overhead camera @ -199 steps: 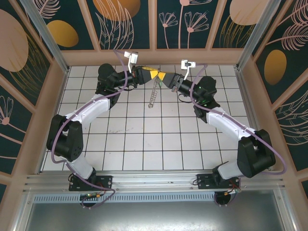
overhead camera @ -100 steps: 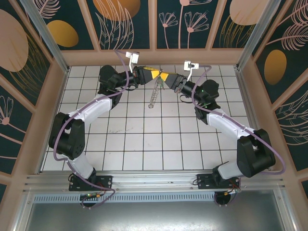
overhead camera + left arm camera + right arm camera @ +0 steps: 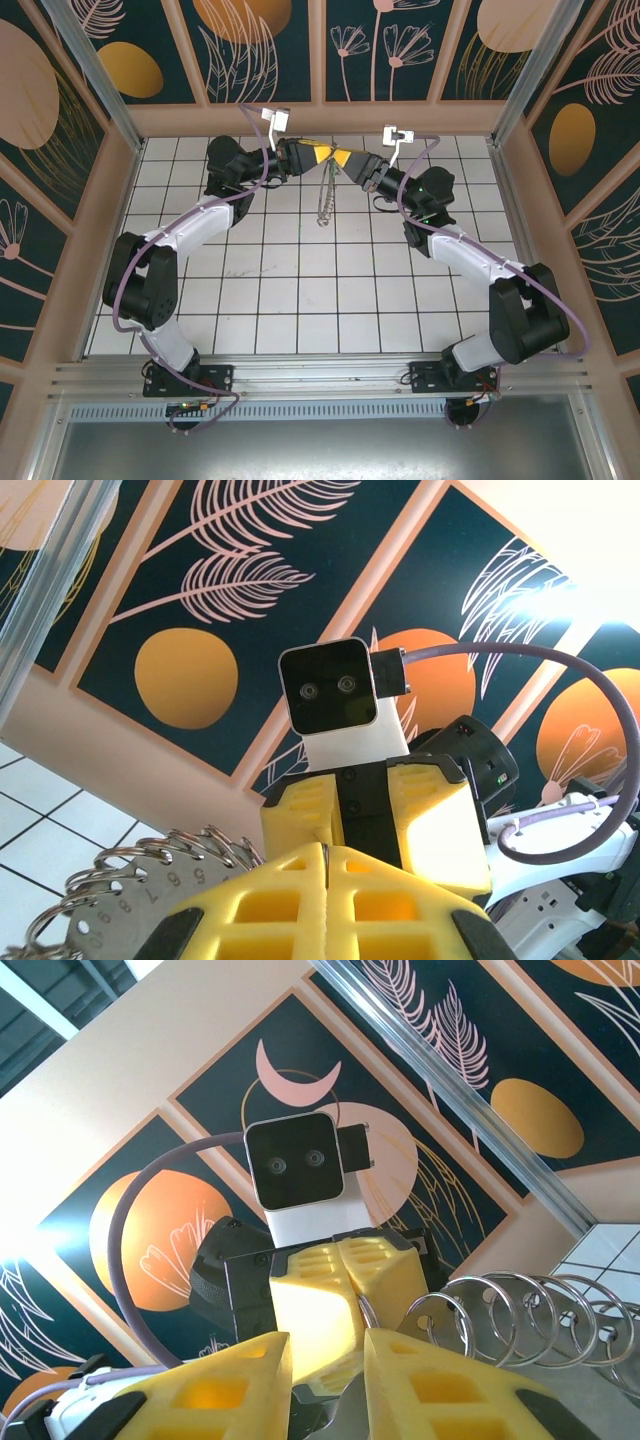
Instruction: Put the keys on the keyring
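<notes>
Seen from above, the keyring (image 3: 324, 195) hangs over the tiled table (image 3: 300, 290) from where the left fingers (image 3: 316, 152) and right fingers (image 3: 344, 158) meet tip to tip. The left wrist view shows the left fingers (image 3: 250, 910) clenched, with the keyring (image 3: 120, 880) running beneath them at lower left. In the right wrist view the right fingers (image 3: 215, 1390) stand slightly parted with grey metal in the gap, though I cannot tell whether they grip it, and the silvery loops (image 3: 520, 1310) lie just beside them.

Both arms identical: left arm (image 3: 195, 225) and right arm (image 3: 470, 255) have white link shells, black joint housings, black bases (image 3: 190, 378). Purple cable (image 3: 520, 652) loops along each, up to a white wrist camera (image 3: 328, 685) with black square face, two lenses. Left tool (image 3: 326, 153) and right tool (image 3: 341, 158): yellow fingers (image 3: 240, 895), lattice-pocketed, on black bodies.
</notes>
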Controlling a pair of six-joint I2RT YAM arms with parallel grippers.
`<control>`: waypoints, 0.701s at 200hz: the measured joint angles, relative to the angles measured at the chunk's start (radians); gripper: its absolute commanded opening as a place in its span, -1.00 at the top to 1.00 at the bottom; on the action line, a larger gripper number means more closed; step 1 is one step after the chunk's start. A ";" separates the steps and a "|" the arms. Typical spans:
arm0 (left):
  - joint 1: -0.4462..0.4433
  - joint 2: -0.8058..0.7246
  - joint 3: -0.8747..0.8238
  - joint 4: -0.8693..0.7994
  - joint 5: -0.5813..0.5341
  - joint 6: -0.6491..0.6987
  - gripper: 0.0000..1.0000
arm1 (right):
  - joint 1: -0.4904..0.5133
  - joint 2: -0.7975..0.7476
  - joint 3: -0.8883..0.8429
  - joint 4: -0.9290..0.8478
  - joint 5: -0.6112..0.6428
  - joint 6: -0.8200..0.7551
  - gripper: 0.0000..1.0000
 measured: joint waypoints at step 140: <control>-0.003 0.006 0.000 0.003 0.000 -0.003 1.00 | -0.035 0.000 -0.019 -0.019 0.002 -0.003 0.46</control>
